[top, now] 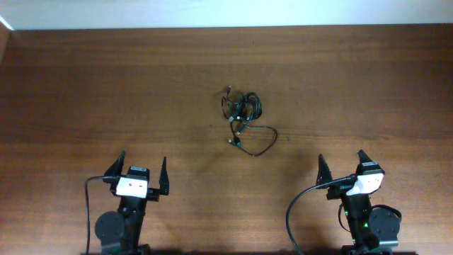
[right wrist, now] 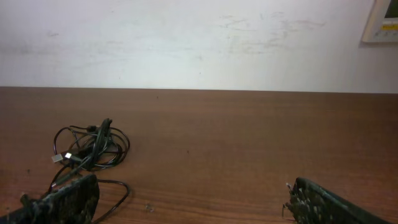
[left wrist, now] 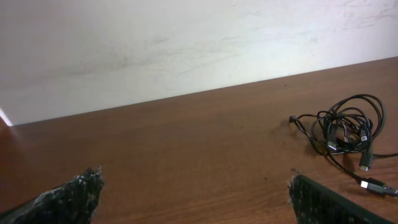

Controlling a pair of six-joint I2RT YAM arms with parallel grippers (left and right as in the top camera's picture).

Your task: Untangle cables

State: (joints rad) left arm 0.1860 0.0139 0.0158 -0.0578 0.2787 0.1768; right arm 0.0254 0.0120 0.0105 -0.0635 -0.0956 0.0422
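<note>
The cables [top: 243,113] lie in a small black tangle on the wooden table, a little beyond its middle, with one loop trailing toward the near side. In the left wrist view the cables [left wrist: 346,127] sit far right; in the right wrist view the cables [right wrist: 90,148] sit at the left. My left gripper [top: 139,168] stands open at the near left, well short of the tangle, nothing between its fingers. My right gripper [top: 342,164] is open at the near right, equally apart from it. Bare wood shows between the left gripper [left wrist: 196,190] fingers and between the right gripper [right wrist: 189,196] fingers.
The brown wooden table [top: 106,85] runs to a pale wall [left wrist: 186,43] at the far side. A thick black cable [top: 294,212] loops beside the right arm base. A pale wall fitting [right wrist: 380,20] shows at the upper right.
</note>
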